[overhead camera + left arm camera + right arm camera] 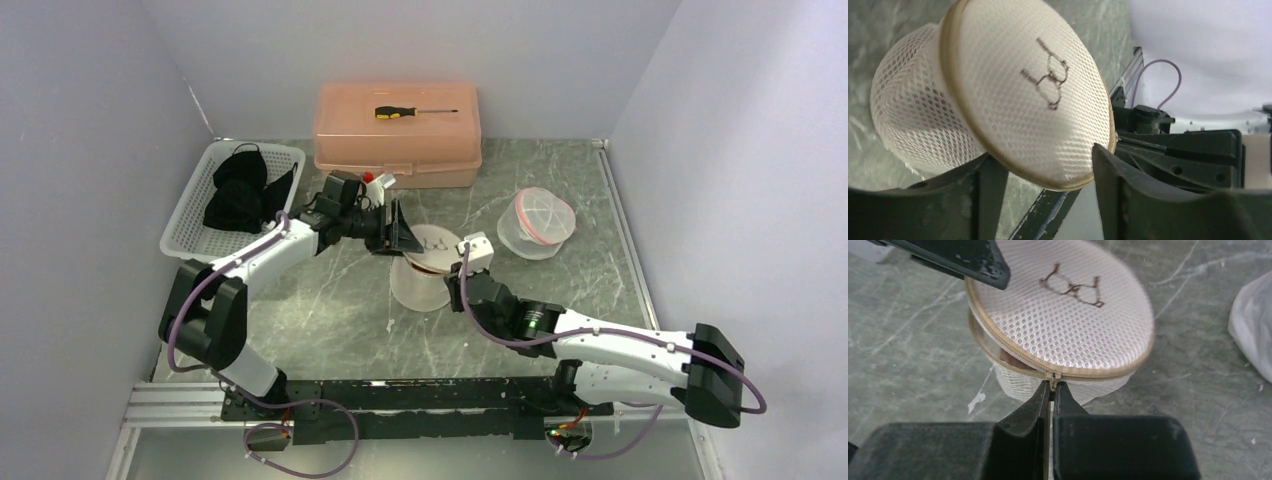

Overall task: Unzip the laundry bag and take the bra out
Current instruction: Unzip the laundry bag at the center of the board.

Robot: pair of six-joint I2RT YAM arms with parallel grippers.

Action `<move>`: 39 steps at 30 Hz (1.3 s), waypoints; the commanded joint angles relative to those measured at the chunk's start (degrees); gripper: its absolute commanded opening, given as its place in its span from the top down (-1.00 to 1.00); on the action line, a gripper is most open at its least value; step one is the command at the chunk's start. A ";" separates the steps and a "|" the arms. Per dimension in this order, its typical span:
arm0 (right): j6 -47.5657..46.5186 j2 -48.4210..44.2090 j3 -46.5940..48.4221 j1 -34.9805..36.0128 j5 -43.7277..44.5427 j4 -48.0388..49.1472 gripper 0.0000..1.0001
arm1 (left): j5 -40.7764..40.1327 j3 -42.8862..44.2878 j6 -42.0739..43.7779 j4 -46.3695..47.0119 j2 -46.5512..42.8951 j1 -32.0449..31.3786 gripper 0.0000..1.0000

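1. Bag position. We find the bag (425, 270) on the table (330, 310), in front of the box (398, 135), on the side toward the arm bases and a little right of the box's middle. It is a round drum of white mesh. Its lid (1063, 315) carries a drawn bra outline and stands tilted, raised off the body.

2. Right gripper (1051, 387). It reaches the bag rim that faces away from the box. The jaws are closed, with only the pull (1051, 375) pinched between the fingertips. The bag lies directly ahead of the tips, and the lid slopes up and away from them.

3. Left gripper (1045, 165). It comes in from the box side. The jaws stand apart, and the lid rim dips into the space between the two fingers (1110, 185). The lid fills the area just ahead of them. We cannot tell whether either pad touches the rim.

4. Zip (998, 342). From the pull it is parted round one side of the lid. On the other side it is closed. Something pinkish shows in the parted gap. We cannot tell what it is.

5. Other items. A screwdriver (412, 111) lies on top of the box. A basket (185, 225) holding black cloth (240, 195) sits just left of the box. A round tub (538, 222) with a red rim sits in front of the box's right end, apart from the bag.
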 commanded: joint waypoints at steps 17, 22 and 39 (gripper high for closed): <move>1.61 4.10 -3.92 -0.48 -0.09 9.90 1.00 | -35.96 -10.85 -30.75 -11.78 -28.56 -10.49 -0.87; -1.51 4.83 -4.02 -0.50 -2.74 11.73 1.00 | -37.55 -10.75 -41.54 -5.42 -21.68 -15.30 -0.87; -2.83 3.48 -5.57 -0.50 -2.31 11.59 1.00 | -36.85 -4.11 -48.78 -6.11 -6.84 -16.14 -0.14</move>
